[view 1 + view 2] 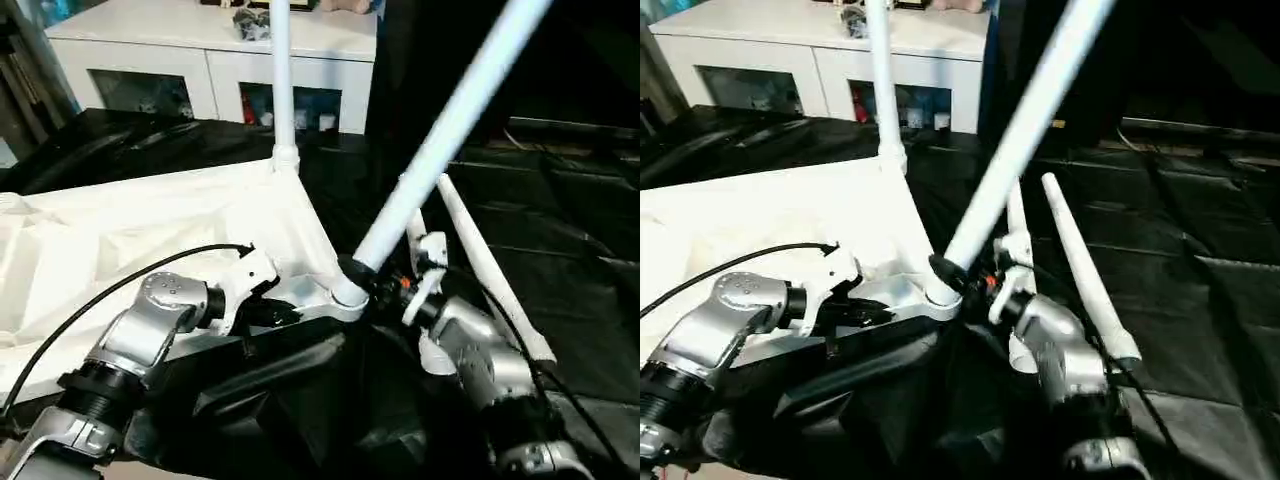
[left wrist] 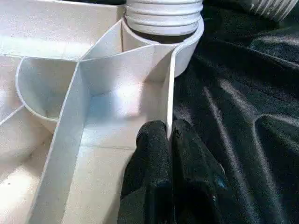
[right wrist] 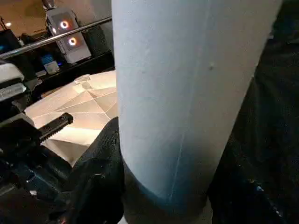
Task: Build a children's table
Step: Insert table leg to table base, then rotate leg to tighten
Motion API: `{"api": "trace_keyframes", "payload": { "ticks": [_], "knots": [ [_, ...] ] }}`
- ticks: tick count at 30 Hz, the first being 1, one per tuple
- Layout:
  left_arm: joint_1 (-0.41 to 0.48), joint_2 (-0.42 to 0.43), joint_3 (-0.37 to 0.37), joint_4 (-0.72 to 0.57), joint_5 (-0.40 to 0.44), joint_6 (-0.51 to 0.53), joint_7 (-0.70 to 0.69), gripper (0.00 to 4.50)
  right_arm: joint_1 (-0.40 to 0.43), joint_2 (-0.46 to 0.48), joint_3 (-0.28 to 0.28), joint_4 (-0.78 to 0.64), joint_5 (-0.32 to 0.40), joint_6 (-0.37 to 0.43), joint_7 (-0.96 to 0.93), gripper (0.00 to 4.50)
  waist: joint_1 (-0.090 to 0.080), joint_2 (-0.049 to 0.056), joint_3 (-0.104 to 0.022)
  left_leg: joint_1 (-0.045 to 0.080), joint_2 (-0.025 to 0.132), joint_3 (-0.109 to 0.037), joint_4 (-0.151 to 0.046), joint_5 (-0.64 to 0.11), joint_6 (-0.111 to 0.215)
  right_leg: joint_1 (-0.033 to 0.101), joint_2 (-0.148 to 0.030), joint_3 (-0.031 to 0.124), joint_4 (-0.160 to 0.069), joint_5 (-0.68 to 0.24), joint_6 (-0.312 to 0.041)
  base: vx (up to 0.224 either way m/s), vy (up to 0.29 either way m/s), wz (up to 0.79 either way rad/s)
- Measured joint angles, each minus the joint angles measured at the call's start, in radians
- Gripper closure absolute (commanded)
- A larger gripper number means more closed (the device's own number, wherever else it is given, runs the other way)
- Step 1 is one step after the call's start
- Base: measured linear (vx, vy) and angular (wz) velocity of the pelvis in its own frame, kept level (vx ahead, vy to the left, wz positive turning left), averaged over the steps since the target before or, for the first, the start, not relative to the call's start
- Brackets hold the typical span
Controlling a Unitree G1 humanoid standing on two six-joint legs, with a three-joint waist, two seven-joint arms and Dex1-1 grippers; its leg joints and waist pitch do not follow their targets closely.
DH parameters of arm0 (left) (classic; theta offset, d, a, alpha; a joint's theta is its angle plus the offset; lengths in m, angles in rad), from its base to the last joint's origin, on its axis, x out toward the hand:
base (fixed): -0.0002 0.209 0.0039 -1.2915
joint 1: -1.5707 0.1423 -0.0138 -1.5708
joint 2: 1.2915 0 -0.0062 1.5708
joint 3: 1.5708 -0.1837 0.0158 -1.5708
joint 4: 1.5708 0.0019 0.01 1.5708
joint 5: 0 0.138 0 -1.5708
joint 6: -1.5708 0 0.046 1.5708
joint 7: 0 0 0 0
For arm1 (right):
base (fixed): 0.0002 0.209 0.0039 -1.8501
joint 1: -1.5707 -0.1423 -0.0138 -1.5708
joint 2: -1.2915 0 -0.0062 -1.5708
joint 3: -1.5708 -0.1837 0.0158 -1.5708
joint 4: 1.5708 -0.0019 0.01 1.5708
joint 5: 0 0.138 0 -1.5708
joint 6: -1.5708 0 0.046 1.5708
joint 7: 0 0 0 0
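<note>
2 grippers busy: our left gripper pinching tabletop rim, right gripper clamped round leg at frame centre.

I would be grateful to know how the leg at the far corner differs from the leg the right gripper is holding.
The far leg stands upright in its corner socket; the near leg leans steeply away to the right. No gripper touches the far leg, while the right gripper is closed around the near leg's base, at the corner of the tabletop that the left gripper pinches by a rib. Both are white tapered tubes.
</note>
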Motion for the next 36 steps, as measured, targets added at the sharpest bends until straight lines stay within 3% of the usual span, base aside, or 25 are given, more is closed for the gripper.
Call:
{"api": "trace_keyframes", "payload": {
  "ticks": [7,16,29,36],
  "knots": [
    [-0.002,-0.001,0.0,0.006,0.001,-0.01,0.0,4.5,0.018,-0.025,0.066,-0.065,-0.099,-0.071,-0.036,2.59,-0.001,0.004,0.002,0.0,0.0,0.0,0.0,0.0,0.0,0.0,0.0,0.0,-0.001,0.0,0.0,0.0,0.0,0.0],
    [-0.003,0.002,0.0,0.01,0.005,-0.018,0.0,4.5,-0.04,-0.074,0.134,-0.07,-0.17,-0.033,-0.019,2.59,-0.006,0.003,0.002,0.0,0.0,0.0,0.0,0.0,0.0,0.0,0.0,0.0,-0.002,0.0,0.0,0.0,0.0,0.0],
    [0.012,0.025,0.001,-0.005,0.005,-0.034,-0.038,4.5,-0.116,-0.091,0.15,0.048,-0.165,-0.049,0.127,2.59,-0.015,-0.009,-0.003,0.0,0.0,0.0,-0.001,0.0,0.0,0.0,0.0,0.0,-0.003,0.0,0.001,0.0,0.0,0.0],
    [0.025,0.06,-0.01,-0.027,-0.001,-0.063,-0.113,4.5,-0.125,-0.136,0.177,0.058,-0.144,-0.075,0.285,2.59,-0.006,-0.016,-0.005,0.0,0.0,0.0,-0.004,0.0,0.0,-0.001,0.0,-0.001,-0.004,0.0,0.0,0.0,0.0,0.0]
  ]
}}
